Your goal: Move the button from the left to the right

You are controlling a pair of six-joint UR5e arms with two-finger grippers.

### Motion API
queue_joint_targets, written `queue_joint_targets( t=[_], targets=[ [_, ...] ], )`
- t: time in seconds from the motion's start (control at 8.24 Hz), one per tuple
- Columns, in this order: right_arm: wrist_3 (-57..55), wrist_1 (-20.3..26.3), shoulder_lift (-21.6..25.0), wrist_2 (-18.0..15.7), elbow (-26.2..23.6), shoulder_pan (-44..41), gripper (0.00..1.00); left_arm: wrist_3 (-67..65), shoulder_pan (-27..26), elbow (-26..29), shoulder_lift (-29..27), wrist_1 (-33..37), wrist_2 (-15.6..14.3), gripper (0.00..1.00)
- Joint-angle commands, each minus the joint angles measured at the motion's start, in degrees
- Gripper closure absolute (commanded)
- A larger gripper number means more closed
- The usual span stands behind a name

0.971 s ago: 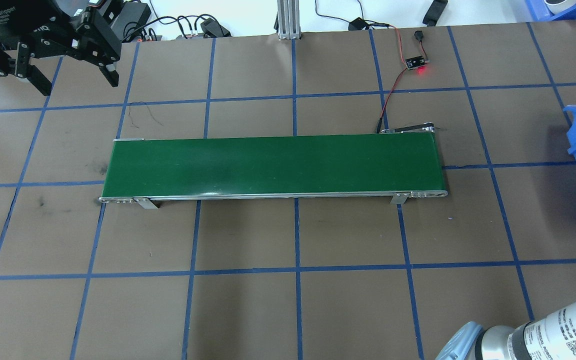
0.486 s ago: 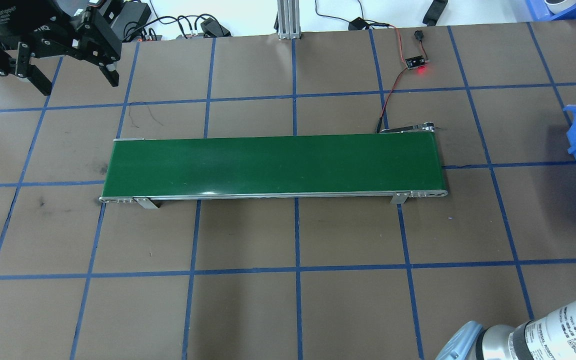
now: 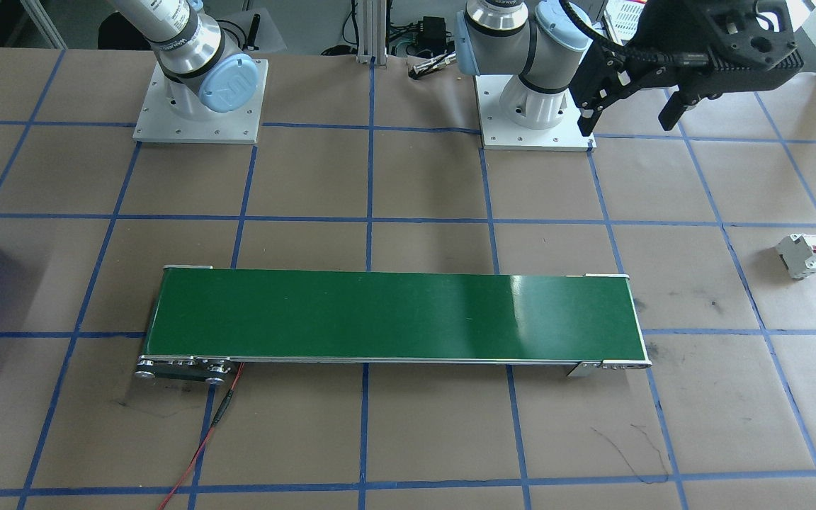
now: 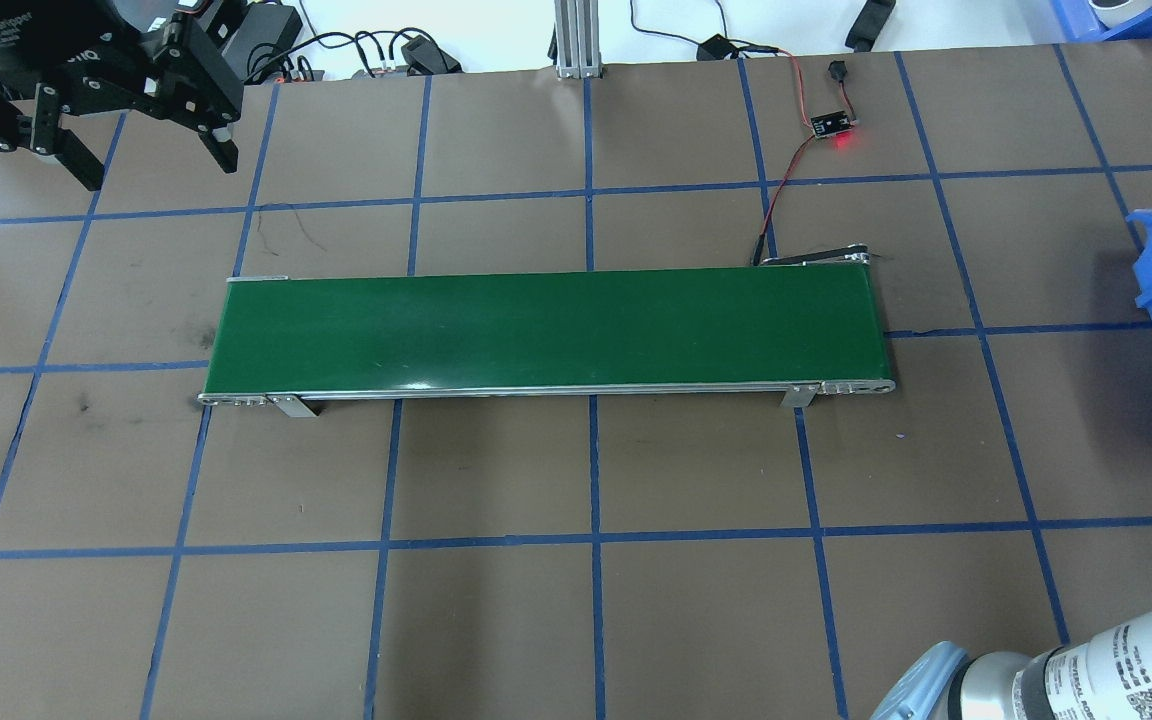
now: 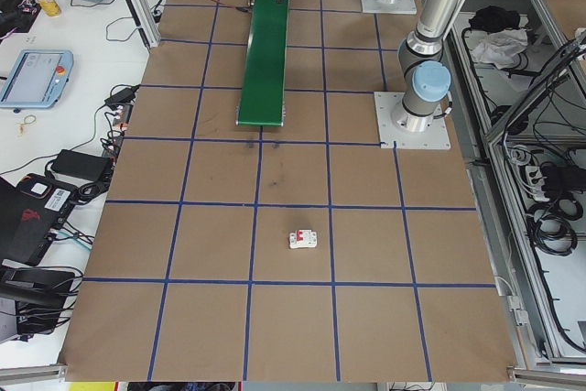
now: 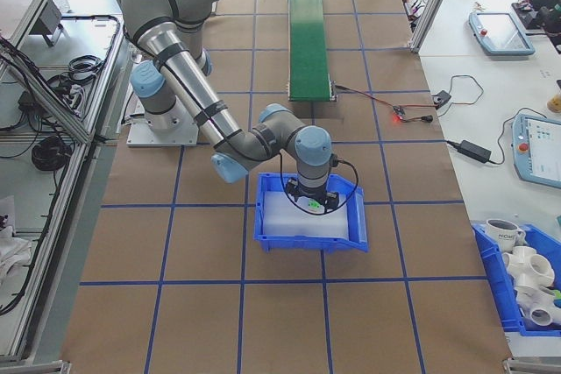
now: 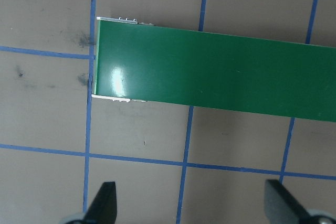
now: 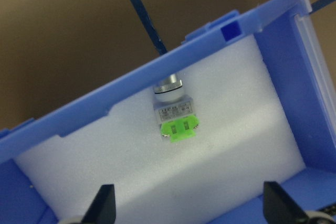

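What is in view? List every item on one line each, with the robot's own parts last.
table: one, brown with a blue tape grid, under everything
belt: one, green, mid-table
bin: one, blue, lined with white foam, at the robot's right end
button: one, green end and grey body, lying on the foam against the bin wall
switch block: one, white with red top, at the robot's left end
circuit board: one, black with a red light, beyond the belt
left tool: one, black, open, high over the belt's left end
right tool: one, black, open, above the bin

Blue bin (image 8: 173,66) walls hem the button (image 8: 176,113); above lies open.
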State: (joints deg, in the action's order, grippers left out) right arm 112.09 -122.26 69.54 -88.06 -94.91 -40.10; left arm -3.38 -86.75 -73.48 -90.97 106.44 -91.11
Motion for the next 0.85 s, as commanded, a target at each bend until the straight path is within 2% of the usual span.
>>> queue_joint_targets(
  t=[0.0, 0.24, 0.36, 0.49, 0.73],
  targets=[
    [-18.40, 13.48, 10.93, -0.53, -0.01, -4.96, 0.00, 0.04, 0.00, -0.08, 0.00, 0.09, -0.03, 0.00],
    [-31.24, 20.89, 16.04, -2.29, -0.01, -11.46, 0.00, 0.04, 0.09, 0.00, 0.00, 0.00, -0.03, 0.00],
    [-42.45, 25.18, 18.76, -2.47, -0.01, -15.15, 0.00, 0.04, 0.09, 0.00, 0.00, 0.00, -0.03, 0.00],
    [-52.31, 27.31, 19.92, -3.69, 0.16, -19.71, 0.00, 0.04, 0.09, -0.08, 0.00, 0.09, 0.05, 0.00],
    [-65.87, 27.69, 21.86, -4.41, 0.86, -29.38, 0.00, 0.04, 0.09, -0.08, 0.09, 0.09, 0.05, 0.00]
  ],
)
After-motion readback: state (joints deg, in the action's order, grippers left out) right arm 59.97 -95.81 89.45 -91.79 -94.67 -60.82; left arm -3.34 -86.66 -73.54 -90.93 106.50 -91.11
